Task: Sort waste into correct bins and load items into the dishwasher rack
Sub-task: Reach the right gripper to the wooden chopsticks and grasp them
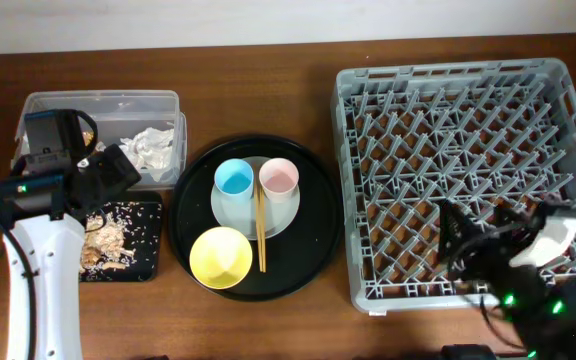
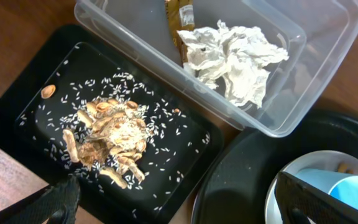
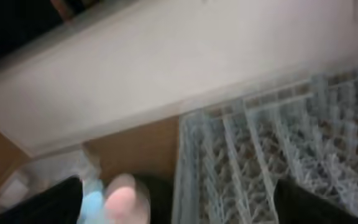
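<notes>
Now, your next items: blue cup (image 1: 234, 178) and pink cup (image 1: 279, 178), on the plate (image 1: 238, 215) in the round tray (image 1: 313, 240), left of the rack (image 1: 468, 130). Likely light, stiff, slick; pinch one wall at the rim. Left claw (image 2: 179, 199): spread, empty, over the scrap tray (image 2: 8, 124). Right claw (image 3: 179, 202): spread, empty, over the rack's near side.

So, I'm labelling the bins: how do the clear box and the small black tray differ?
The clear box is deep and see-through, holding a napkin and a wrapper; the small black tray is shallow and opaque, holding food scraps. Both are rectangular.
</notes>
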### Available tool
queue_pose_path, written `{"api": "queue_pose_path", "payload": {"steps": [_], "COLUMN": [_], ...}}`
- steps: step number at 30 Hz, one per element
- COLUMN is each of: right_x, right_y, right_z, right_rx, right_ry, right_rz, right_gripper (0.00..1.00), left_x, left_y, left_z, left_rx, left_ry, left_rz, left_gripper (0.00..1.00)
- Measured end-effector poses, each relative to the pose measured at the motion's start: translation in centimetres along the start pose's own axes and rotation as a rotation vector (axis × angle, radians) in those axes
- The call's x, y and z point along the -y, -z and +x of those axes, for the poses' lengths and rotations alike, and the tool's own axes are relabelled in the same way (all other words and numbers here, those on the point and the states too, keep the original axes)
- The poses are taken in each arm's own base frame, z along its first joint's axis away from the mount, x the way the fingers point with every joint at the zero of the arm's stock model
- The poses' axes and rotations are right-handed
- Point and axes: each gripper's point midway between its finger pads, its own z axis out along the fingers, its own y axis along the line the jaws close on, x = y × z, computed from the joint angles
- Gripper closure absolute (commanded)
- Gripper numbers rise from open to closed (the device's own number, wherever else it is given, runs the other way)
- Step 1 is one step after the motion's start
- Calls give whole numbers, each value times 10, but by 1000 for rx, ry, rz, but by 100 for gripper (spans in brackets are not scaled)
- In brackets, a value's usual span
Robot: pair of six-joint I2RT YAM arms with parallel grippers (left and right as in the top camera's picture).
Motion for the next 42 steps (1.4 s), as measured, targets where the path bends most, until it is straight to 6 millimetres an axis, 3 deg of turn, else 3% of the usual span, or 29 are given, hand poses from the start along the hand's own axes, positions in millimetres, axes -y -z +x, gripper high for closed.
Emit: {"api": "queue_pose_path", "payload": {"steps": [1, 2, 4, 5, 6, 7, 8, 11, 12, 13, 16, 17, 18, 20, 24, 28, 30, 35, 36, 38, 42], "right_x": [-11, -10, -24, -30, -36, -41, -42, -57, -65, -87, -126, -148, -157, -163, -160, -143, -135, -131, -127, -141, -157], "right_y": [-2, 1, -27, -46, -65, -85, -99, -134, -135, -136, -137, -135, -130, -134, -133, -136, -136, -130, -126, -140, -149], "right_z": [-20, -5, -24, -24, -23, -15, -1, 67, 80, 119, 185, 225, 253, 282, 310, 351, 361, 363, 355, 341, 342], "right_rx": [-78, -297, -527, -624, -679, -747, -818, -1059, -1096, -1197, -1297, -1341, -1380, -1379, -1386, -1369, -1368, -1395, -1417, -1383, -1351], "right_ry": [-22, -75, -148, -189, -223, -269, -298, -276, -238, -139, 24, 99, 134, 175, 229, 221, 223, 223, 218, 176, 152], "right_rz": [15, 76, 100, 80, 41, -5, -26, -24, -23, -10, 21, 30, 56, 97, 145, 142, 145, 159, 188, 155, 86], "right_gripper": [2, 2, 2, 10, 50, 83, 95, 96, 96, 96, 89, 86, 84, 82, 80, 80, 80, 80, 78, 78, 78], "left_x": [0, 0, 0, 0, 0, 0, 0, 0, 0, 0, 0, 0, 0, 0, 0, 0, 0, 0, 0, 0, 0], "left_y": [0, 0, 0, 0, 0, 0, 0, 0, 0, 0, 0, 0, 0, 0, 0, 0, 0, 0, 0, 0, 0], "left_z": [0, 0, 1, 0, 0, 0, 0, 0, 0, 0, 0, 0, 0, 0, 0, 0, 0, 0, 0, 0, 0], "left_rx": [-1, 0, -3, -1, -2, -1, 0, 1, 1, 1, 1, 2, 1, 1, 1, 2, 2, 2, 2, 2, 1], "left_ry": [0, 0, 0, 0, 0, 0, 0, 0, 0, 0, 0, 0, 0, 0, 0, 0, 0, 0, 0, 0, 0], "left_rz": [-1, 0, -1, -1, 0, 0, 0, 0, 1, 1, 1, 1, 1, 1, 1, 1, 1, 1, 1, 1, 1], "left_gripper": [1, 1, 1, 1, 1, 1, 1, 1, 1, 1, 1, 1, 1, 1, 1, 1, 1, 1, 1, 1, 1]}}
